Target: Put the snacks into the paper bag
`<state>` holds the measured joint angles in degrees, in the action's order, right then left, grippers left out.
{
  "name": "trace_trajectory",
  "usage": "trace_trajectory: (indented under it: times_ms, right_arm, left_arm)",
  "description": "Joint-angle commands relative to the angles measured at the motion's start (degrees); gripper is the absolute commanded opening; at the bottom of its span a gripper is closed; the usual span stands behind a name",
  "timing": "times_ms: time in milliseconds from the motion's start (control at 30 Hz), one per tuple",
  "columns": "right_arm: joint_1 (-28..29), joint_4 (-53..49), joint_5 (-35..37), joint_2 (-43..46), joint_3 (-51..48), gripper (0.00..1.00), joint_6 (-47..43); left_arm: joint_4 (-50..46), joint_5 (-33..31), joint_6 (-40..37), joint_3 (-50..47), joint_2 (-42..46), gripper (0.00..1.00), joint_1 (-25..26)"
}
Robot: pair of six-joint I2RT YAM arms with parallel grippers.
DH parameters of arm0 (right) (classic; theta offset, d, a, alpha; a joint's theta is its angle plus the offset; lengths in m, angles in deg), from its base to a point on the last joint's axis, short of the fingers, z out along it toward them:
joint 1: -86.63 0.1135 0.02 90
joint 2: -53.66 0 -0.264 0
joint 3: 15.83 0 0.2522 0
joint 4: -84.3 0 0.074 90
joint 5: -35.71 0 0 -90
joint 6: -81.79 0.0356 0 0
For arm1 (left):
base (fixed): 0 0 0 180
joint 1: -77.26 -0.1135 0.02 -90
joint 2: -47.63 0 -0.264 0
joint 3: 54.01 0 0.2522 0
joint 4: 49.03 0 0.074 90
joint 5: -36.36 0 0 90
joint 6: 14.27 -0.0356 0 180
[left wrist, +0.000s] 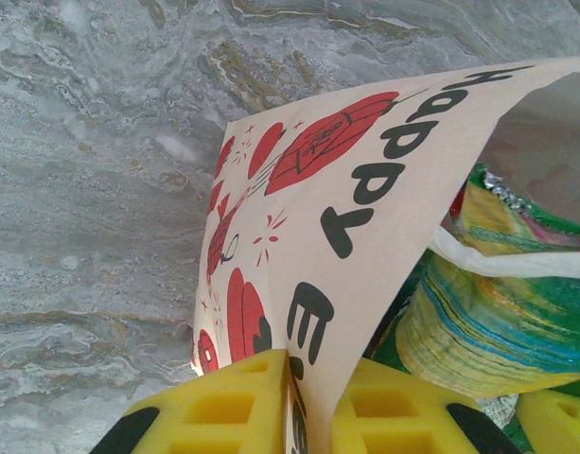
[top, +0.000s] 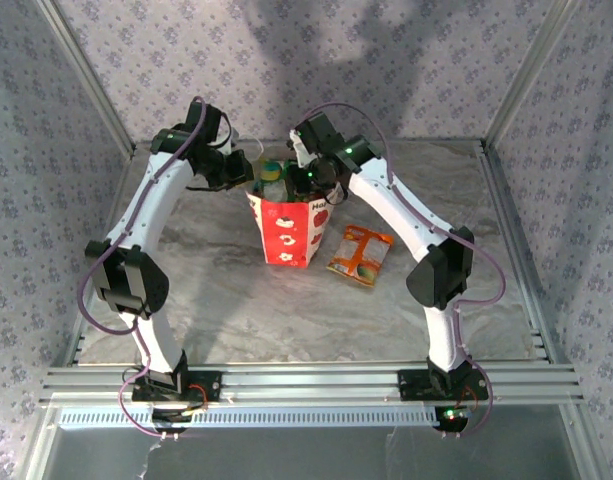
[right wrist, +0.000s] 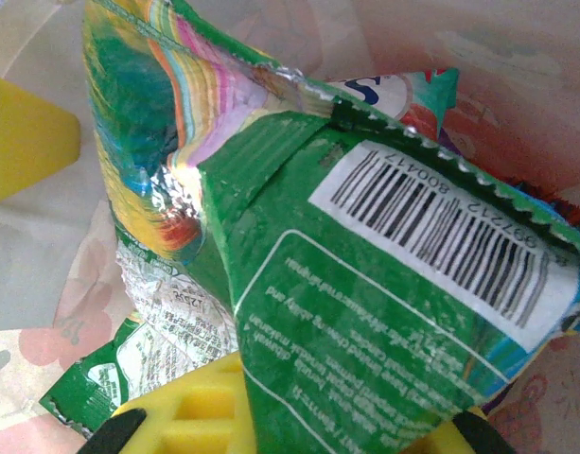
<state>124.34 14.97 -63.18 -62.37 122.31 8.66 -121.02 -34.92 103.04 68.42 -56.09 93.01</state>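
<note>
We see a grey table (top: 236,310) that looks like stone, smooth and hard. In the middle stands the bag (top: 286,232), tall, red and white. It is thin paper that bends and tears, so the top edge is the place to hold it. Our left gripper (left wrist: 291,402) does that: its yellow jaws pinch the rim of the bag. In the mouth of the bag is a green packet (right wrist: 365,312), flat, shiny and crinkly. We think it is light and slippery, so an edge is best to grab. Our right gripper (right wrist: 318,430) pinches it by one edge. An orange packet (top: 361,255) lies flat on the table just beside the bag, on the right.
</note>
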Motion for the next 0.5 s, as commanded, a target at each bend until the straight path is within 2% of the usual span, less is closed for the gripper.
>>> trace_trajectory:
  times_ms: [0,133,300,467]
  right_arm:
    - [0.4,-3.22,-1.31,-1.58,3.57,0.06,-0.3]
    - [0.26,-6.86,-1.77,-4.34,6.98,0.13,0.06]
    - [0.35,-9.21,-1.94,-6.09,8.61,0.14,0.0]
    - [0.22,-10.86,-1.99,-6.64,9.3,0.25,-0.03]
  left_arm:
    - [-0.48,0.62,-0.16,-0.47,1.99,0.16,-0.46]
    - [-0.47,0.62,-0.07,-0.45,2.12,0.16,-0.46]
    - [-0.39,0.66,-0.06,-0.28,1.95,0.16,-0.51]
    - [-0.4,0.79,0.11,-0.13,1.92,0.16,-0.47]
